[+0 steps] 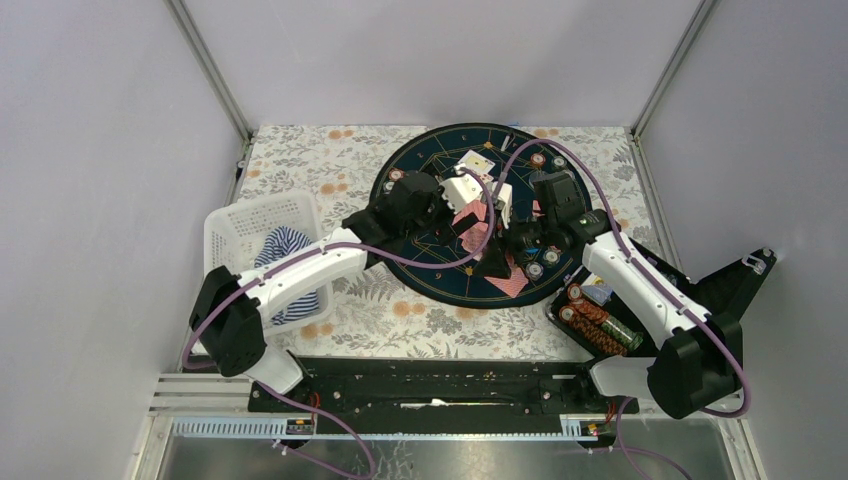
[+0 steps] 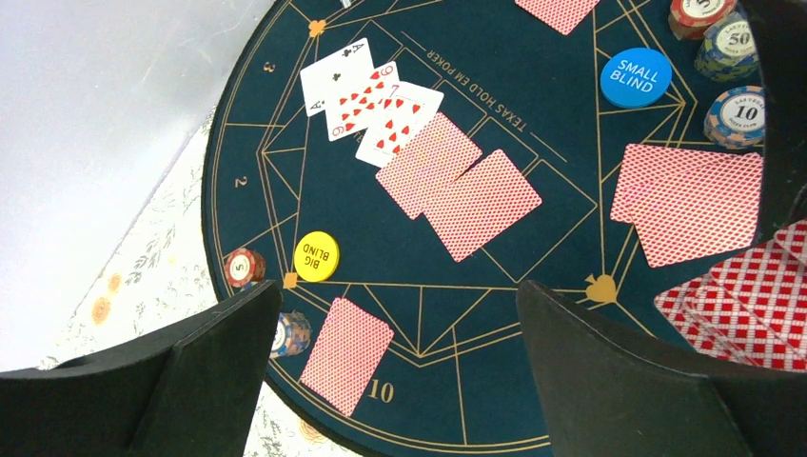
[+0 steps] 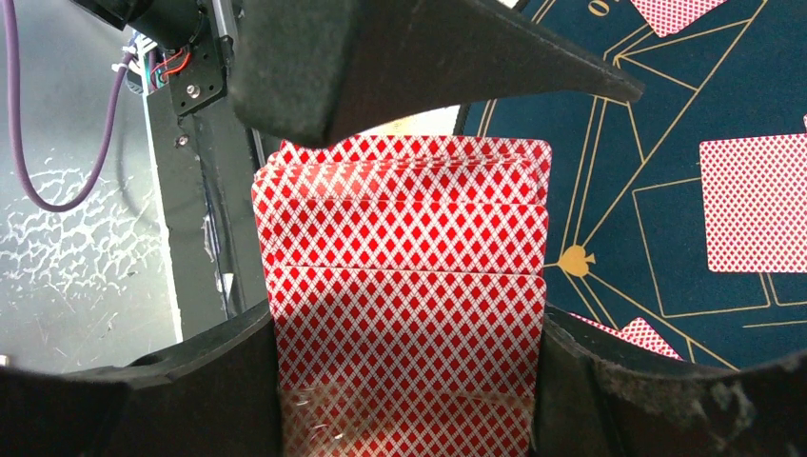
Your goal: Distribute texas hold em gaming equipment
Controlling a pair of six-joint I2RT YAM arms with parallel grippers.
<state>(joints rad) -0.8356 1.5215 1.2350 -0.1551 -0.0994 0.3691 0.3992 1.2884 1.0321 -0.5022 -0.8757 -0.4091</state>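
My right gripper point(image 3: 409, 333) is shut on a fanned deck of red-backed playing cards point(image 3: 404, 257), held over the near edge of the round dark blue mat point(image 1: 420, 160). My left gripper point(image 2: 400, 290) hangs open above the mat, and one of its fingers point(image 3: 428, 57) reaches over the deck. Below it lie a single face-down card point(image 2: 347, 352), the yellow disc point(image 2: 316, 256), three face-up cards point(image 2: 371, 100), two face-down cards point(image 2: 457, 186) and another face-down pair point(image 2: 690, 200). The blue disc point(image 2: 636, 77) and chip stacks point(image 2: 735, 116) point(image 2: 245, 268) sit around the mat's edge.
A white basket point(image 1: 225, 235) holding the striped cloth point(image 1: 285, 250) stands at the left. A black tray point(image 1: 650, 270) with rows of chips point(image 1: 592, 322) sits at the right, under the right arm. A floral cloth point(image 1: 330, 165) covers the table.
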